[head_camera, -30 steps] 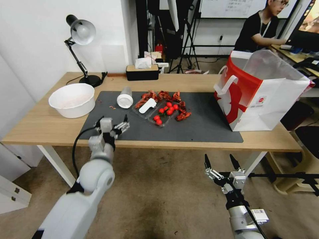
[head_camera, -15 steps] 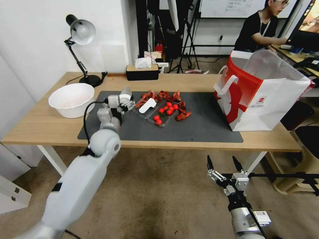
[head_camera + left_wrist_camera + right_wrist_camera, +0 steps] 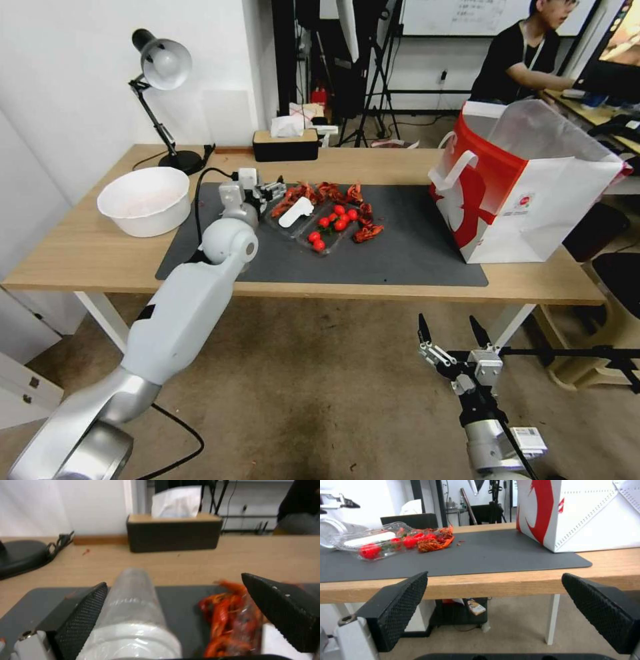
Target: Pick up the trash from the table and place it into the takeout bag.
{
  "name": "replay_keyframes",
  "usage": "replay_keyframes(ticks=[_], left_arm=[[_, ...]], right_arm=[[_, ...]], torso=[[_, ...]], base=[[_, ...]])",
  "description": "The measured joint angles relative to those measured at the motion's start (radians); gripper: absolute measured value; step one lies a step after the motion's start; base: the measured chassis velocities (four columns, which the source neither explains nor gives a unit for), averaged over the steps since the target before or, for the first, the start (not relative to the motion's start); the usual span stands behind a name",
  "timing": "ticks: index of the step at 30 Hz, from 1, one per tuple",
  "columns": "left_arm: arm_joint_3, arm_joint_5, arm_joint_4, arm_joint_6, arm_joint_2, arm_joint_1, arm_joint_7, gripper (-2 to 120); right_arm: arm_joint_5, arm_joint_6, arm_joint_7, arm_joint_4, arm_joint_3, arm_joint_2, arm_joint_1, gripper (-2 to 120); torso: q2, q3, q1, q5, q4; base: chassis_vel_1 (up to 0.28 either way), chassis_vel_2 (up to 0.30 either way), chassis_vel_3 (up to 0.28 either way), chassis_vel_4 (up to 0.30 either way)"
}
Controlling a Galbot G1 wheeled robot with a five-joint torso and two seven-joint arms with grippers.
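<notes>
Our left gripper (image 3: 173, 597) straddles the lying clear cup (image 3: 133, 610), fingers spread; it looks light, thin-walled (easily crushed), so we'd clamp mid-body, gently. Right gripper (image 3: 455, 332) waits open.

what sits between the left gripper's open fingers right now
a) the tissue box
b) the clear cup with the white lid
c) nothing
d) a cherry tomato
b: in the left wrist view the clear cup lies on its side between the spread fingers of the left gripper.

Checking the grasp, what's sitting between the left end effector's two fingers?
The clear cup lying on its side, hugging one finger, per the left wrist view.
</notes>
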Motion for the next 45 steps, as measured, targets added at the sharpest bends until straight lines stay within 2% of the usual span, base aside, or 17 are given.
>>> replay_keyframes(ticks=[4,7,12,15,21,25,27,29,35,37,41,43,45], left_arm=[[0.005,0.0,0.025,0.026,0.0,-0.013,-0.017,100],[0.001,-0.016,0.029,0.083,0.007,-0.017,-0.042,100],[-0.003,-0.028,0.029,0.108,0.01,-0.017,-0.052,100],[-0.008,-0.08,0.029,0.152,0.012,-0.016,-0.059,100],[-0.018,-0.182,0.031,0.187,0.006,-0.017,-0.09,100],[-0.019,-0.191,0.041,0.188,0.006,-0.018,-0.095,100],[-0.02,-0.197,0.048,0.188,0.006,-0.019,-0.098,97],[-0.022,-0.201,0.056,0.185,0.009,-0.019,-0.099,84],[-0.026,-0.2,0.06,0.169,0.014,-0.017,-0.1,74],[-0.026,-0.198,0.059,0.166,0.016,-0.016,-0.099,74],[-0.03,-0.16,0.033,0.114,0.027,-0.006,-0.068,74],[-0.032,-0.14,-0.006,0.044,0.036,-0.003,0.003,74],[-0.032,-0.138,-0.012,0.032,0.038,-0.004,0.018,74]], right_arm=[[0.002,0.003,0.0,-0.004,0.002,-0.001,-0.001,100],[0.003,0.004,0.001,-0.008,0.001,-0.002,0.002,100],[0.003,0.004,0.001,-0.011,-0.001,-0.002,0.005,100],[0.003,0.003,0.001,-0.011,-0.003,-0.003,0.006,100],[0.004,0.002,0.003,-0.007,0.001,-0.004,0.002,100],[0.004,0.002,0.003,-0.006,0.002,-0.002,0.0,100],[0.004,0.002,0.004,-0.006,0.002,-0.001,-0.001,100],[0.004,0.002,0.004,-0.006,0.001,0.003,-0.001,100],[0.002,0.003,0.005,-0.005,0.0,0.005,-0.003,100],[0.002,0.003,0.005,-0.004,0.0,0.005,-0.003,100],[0.0,0.003,0.005,-0.003,-0.002,0.006,-0.003,100],[-0.002,0.003,0.005,-0.002,-0.003,0.007,-0.004,100],[-0.002,0.003,0.005,-0.001,-0.003,0.007,-0.004,100]], torso=[[0.0,0.0,0.0,-0.0002,0.0002],[0.0,0.0,0.0,-0.0001,0.0001],[0.0,0.0,0.0,-0.0001,0.0002],[0.0,0.0,0.0,-0.0002,0.0002],[0.0,0.0,0.0,-0.0002,-0.0001],[0.0,0.0,0.0,-0.0002,0.0001],[0.0,0.0,0.0,-0.0001,0.0001],[0.0,0.0,0.0,-0.0001,0.0],[0.0,0.0,0.0,-0.0001,0.0],[0.0,0.0,0.0,-0.0001,0.0],[0.0,0.0,0.0,-0.0004,0.0003],[0.0,0.0,0.0,-0.0002,0.0003],[0.0,0.0,0.0,-0.0002,0.0002]], base=[[0.0,0.0,0.0,0.0],[0.0,0.0,0.0,0.0],[0.0,0.0,0.0,0.0],[0.0,0.0,0.0,0.0],[0.0,0.0,0.0,0.0],[0.0,0.0,0.0,0.0],[0.0,0.0,0.0,0.0],[0.0,0.0,0.0,0.0],[0.0,0.0,0.0,0.0],[0.0,0.0,0.0,0.0],[0.0,0.0,0.0,0.0],[0.0,0.0,0.0,0.0],[0.0,0.0,0.0,0.0]])
